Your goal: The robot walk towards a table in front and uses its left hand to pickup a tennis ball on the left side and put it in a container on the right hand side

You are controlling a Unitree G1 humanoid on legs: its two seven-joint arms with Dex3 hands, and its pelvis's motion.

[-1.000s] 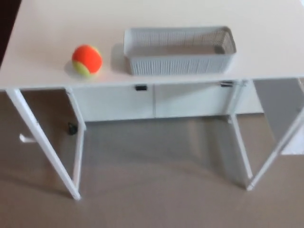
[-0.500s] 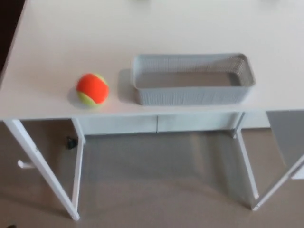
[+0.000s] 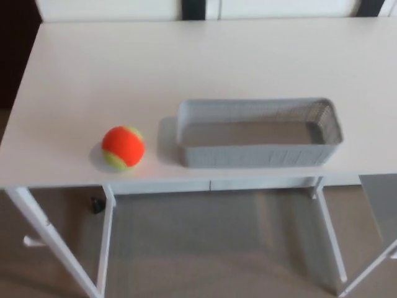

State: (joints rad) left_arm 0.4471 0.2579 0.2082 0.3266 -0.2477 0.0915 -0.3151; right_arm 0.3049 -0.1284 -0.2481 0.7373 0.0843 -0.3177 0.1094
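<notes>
Now | one tennis ball (image 3: 123, 147) | one container (image 3: 254, 156) | one table (image 3: 186, 68) | hands unseen, cannot tell grip

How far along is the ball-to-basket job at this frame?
Done: the approach looks mostly finished, since the table fills the upper part of the head view with its near edge a little below the middle. In hand: nothing; neither hand shows. Left: everything else. The tennis ball sits untouched on the table's left, apart from the empty grey container on its right, so pickup and drop remain.
</notes>
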